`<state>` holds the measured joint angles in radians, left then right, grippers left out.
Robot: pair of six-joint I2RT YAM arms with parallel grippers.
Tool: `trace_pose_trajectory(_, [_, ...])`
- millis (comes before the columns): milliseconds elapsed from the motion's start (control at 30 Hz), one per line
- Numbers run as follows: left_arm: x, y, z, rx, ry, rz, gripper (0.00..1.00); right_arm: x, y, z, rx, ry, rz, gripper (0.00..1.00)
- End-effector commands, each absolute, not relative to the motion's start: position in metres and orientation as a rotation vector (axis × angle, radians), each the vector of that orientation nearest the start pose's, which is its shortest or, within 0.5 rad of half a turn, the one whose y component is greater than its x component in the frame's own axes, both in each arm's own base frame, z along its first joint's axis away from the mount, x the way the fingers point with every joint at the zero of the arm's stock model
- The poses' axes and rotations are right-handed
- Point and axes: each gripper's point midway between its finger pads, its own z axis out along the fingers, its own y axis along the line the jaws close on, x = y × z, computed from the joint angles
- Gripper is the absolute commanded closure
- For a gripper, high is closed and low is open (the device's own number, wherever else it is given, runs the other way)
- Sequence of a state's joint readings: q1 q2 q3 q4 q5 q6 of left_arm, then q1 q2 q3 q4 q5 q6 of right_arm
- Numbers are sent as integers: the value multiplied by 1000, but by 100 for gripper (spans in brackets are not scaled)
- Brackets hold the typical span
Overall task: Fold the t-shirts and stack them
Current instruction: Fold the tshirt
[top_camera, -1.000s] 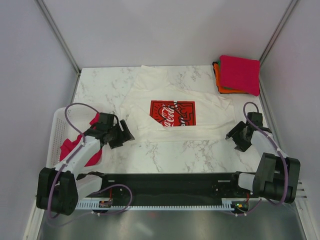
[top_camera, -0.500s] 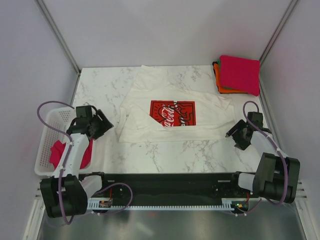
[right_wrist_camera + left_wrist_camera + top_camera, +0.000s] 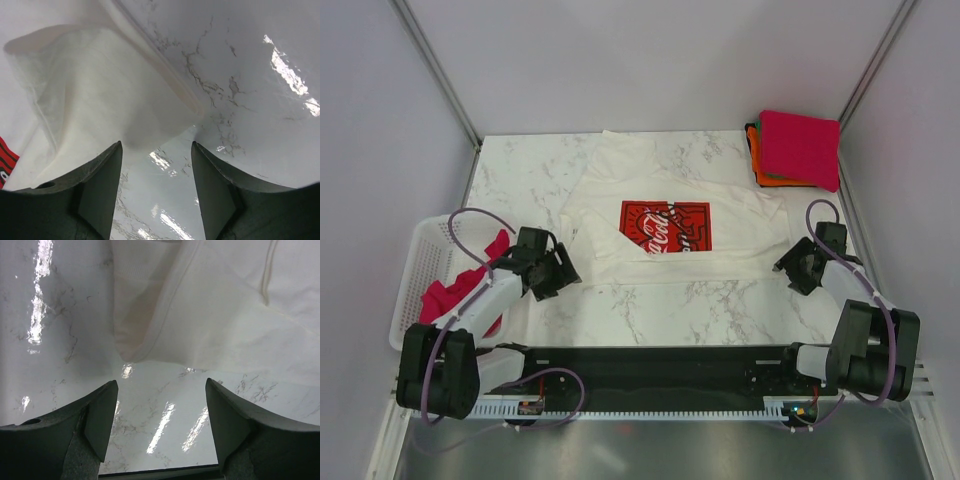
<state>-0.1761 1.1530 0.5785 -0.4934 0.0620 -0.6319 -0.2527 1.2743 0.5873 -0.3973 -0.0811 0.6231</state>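
On glossy marble, soft white t-shirt (creased)

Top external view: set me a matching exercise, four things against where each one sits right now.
Things
1. white t-shirt
2. folded stack
3. basket
4. left gripper

Places
A. far right corner of the table
B. open, at the near left corner of the spread shirt
C. spread out mid-table, red print facing up
D. left edge, with pink cloth inside

Pairs: 1-C, 2-A, 3-D, 4-B
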Motion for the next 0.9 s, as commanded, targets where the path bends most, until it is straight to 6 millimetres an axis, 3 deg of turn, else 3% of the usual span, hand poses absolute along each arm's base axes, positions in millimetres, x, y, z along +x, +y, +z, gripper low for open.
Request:
trace_pose_trajectory(0, [249, -80, 40, -632, 2548, -377, 22, 273, -36, 25, 1081, 2389, 206, 35])
trace_pose_trajectory(133, [248, -79, 31, -661, 2559, -365, 23, 280, -40, 22, 1084, 2380, 195, 42])
trace_pose_trajectory(400, [243, -67, 9, -733, 2541, -284, 26, 277, -42, 9, 1064, 2395, 169, 78])
trace_pose_trajectory(500, [249, -67, 6, -741, 2542, -272, 34, 277, -44, 7, 1076, 2396, 158, 100])
trace_pose_trajectory(567, [259, -66, 10, -739, 2519, -266, 39, 279, -44, 4, 1092, 2401, 160, 100])
trace_pose_trajectory(600, [264, -66, 13, -736, 2506, -262, 49, 284, -45, 7, 1095, 2393, 161, 100])
trace_pose_trajectory(667, [283, -67, 30, -716, 2450, -279, 61, 285, -45, 7, 1132, 2408, 156, 100])
trace_pose_trajectory(700, [290, -68, 37, -700, 2434, -285, 73, 288, -45, 9, 1142, 2409, 163, 100])
trace_pose_trajectory(733, [298, -71, 47, -687, 2422, -303, 76, 299, -47, 19, 1142, 2412, 176, 100])
trace_pose_trajectory(767, [320, -75, 76, -667, 2367, -334, 78, 305, -49, 28, 1135, 2420, 170, 100])
trace_pose_trajectory(833, [326, -75, 104, -652, 2367, -322, 85, 333, -53, 73, 1094, 2361, 226, 100])
trace_pose_trajectory(867, [343, -72, 142, -653, 2286, -343, 85, 340, -55, 92, 1077, 2322, 251, 100])
